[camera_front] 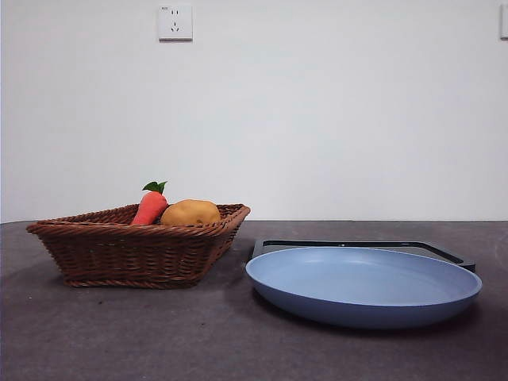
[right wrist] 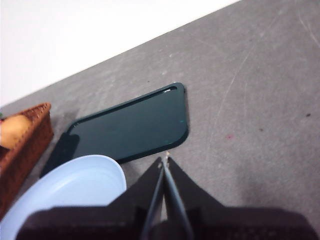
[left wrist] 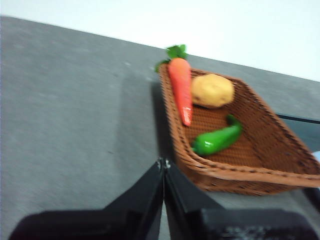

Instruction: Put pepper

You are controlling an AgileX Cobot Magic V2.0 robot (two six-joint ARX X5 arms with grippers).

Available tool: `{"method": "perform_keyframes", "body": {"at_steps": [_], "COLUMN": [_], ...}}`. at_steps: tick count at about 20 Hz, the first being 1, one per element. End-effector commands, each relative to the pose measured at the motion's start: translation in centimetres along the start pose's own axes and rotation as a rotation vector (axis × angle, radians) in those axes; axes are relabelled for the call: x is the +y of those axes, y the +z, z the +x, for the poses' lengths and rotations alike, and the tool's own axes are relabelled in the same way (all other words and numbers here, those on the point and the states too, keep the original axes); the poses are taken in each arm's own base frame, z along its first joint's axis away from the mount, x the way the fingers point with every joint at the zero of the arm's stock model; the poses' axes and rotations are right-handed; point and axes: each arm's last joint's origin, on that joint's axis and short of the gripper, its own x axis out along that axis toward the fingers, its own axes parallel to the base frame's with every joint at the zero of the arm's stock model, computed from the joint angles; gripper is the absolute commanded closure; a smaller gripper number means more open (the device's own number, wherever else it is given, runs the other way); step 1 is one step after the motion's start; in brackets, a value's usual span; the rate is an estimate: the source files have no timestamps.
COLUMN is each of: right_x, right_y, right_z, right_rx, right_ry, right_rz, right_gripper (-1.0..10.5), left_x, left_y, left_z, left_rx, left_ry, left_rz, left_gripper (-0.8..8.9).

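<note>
The green pepper (left wrist: pixel 218 140) lies inside the brown wicker basket (left wrist: pixel 280 167), beside an orange carrot (left wrist: pixel 181 89) and a tan potato (left wrist: pixel 213 90). In the front view the basket (camera_front: pixel 135 250) hides the pepper; only the carrot (camera_front: pixel 151 206) and potato (camera_front: pixel 190 213) show above its rim. My left gripper (left wrist: pixel 163 164) is shut and hangs above the table well short of the basket. My right gripper (right wrist: pixel 164 161) is shut, holding nothing, above the table near the blue plate (right wrist: pixel 65 192) and the dark tray (right wrist: pixel 132 125).
The blue plate (camera_front: pixel 365 284) sits at the front right, partly over the black tray (camera_front: pixel 452 254) behind it. A white wall with a socket (camera_front: pixel 175 22) stands behind the table. Neither arm shows in the front view.
</note>
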Motion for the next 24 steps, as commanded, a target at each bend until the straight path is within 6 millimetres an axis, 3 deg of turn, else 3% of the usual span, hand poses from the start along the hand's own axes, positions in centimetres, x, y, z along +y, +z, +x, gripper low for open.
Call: {"method": "perform_keyframes", "body": {"at_steps": [1, 7, 12, 19, 24], "right_x": [0.7, 2.3, 4.0, 6.8, 8.0], "right_y": [1.5, 5.0, 8.5, 13.7, 15.9], "right_z": [-0.5, -1.3, -1.1, 0.3, 1.5], "right_rx": [-0.047, -0.056, 0.035, 0.318, 0.537], "right_ry": [0.026, 0.062, 0.098, 0.199, 0.247], "right_rz": [0.052, 0.049, 0.021, -0.109, -0.245], "right_gripper": [9.4, 9.4, 9.4, 9.4, 9.4], "left_x": [-0.6, -1.9, -2.9, -4.1, -4.6], "left_y": [1.6, 5.3, 8.6, 13.1, 14.8], "left_z": [-0.7, -1.7, -1.3, 0.3, 1.1], "left_rx": [-0.038, -0.056, 0.033, 0.228, 0.35], "left_ry": [-0.028, -0.084, -0.174, -0.315, -0.384], "left_rz": [-0.066, -0.08, -0.043, 0.094, 0.153], "left_gripper": [8.07, 8.07, 8.07, 8.07, 8.07]}}
